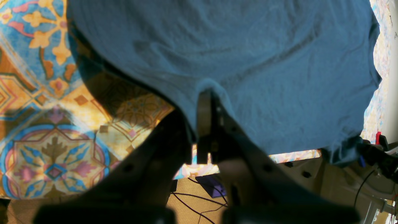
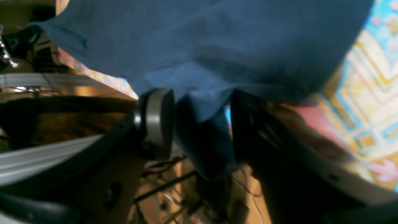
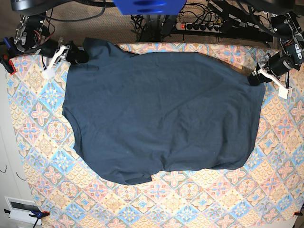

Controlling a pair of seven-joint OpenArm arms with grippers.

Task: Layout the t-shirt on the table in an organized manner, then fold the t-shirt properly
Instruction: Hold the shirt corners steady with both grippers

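With the left hand (image 1: 205, 124) clamping the t-shirt (image 3: 161, 114) hem at 3 o'clock and the right hand (image 2: 202, 124) spread around loose cloth at 10 o'clock, an uneven pull could skew it across the desk (image 3: 199, 204).

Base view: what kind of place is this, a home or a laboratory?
Probably a robotics lab or workshop bench. One arm holds the t-shirt spread on the table, a power strip and loose cables lie on the floor behind it, and the cloth is clamped at one corner.
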